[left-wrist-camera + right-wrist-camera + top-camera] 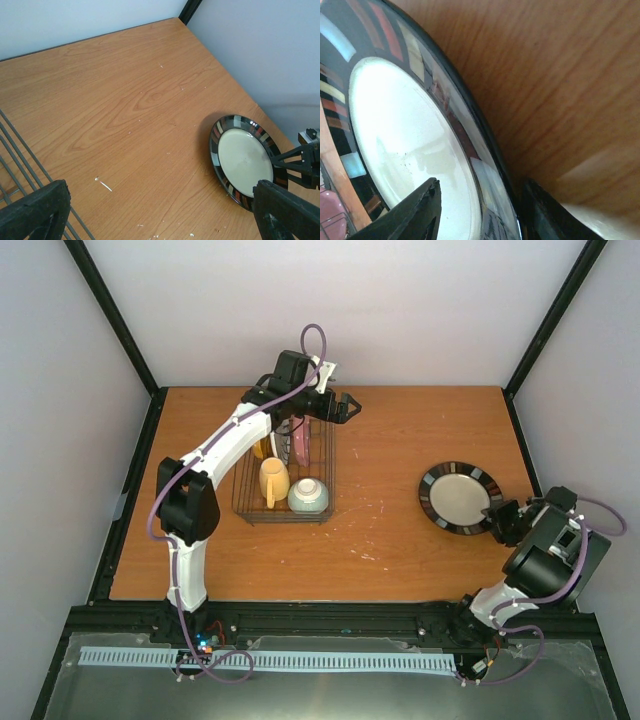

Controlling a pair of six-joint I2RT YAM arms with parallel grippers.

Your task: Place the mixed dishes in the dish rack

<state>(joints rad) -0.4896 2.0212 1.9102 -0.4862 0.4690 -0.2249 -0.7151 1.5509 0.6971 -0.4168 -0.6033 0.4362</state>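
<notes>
Wood-grain table (390, 430) is bounded on three sides by pale walls (400, 300), with black frame posts (555, 315) standing at its far corners and a black rail along its near edge. A broad stretch of bare wood is seen between the rack (245, 512) on the left and the striped plate (460, 497) on the right, and more behind the plate towards the far wall.

The rack is set left of centre, well in from the table's left edge. Its far end is overhung by the left arm (225, 435). A pink plate (301, 440) is stood on edge among the dividers; nearer the front, the mug (273, 480) and the bowl (308, 495) are placed side by side, just touching or nearly so.

The striped plate is laid flat on the table, close to the right edge and well apart from the rack. Its near-right rim is straddled by the right gripper (503, 520): in the wrist view one finger (415, 210) is seen over the plate's pale well and the other outside the dark rim. The jaws are held partway apart; whether the rim is actually pinched cannot be told.

The left gripper (350, 405) is held above the rack's far right corner, spread wide with nothing between its fingers (35, 210), and is pointed across the bare wood towards the plate.
</notes>
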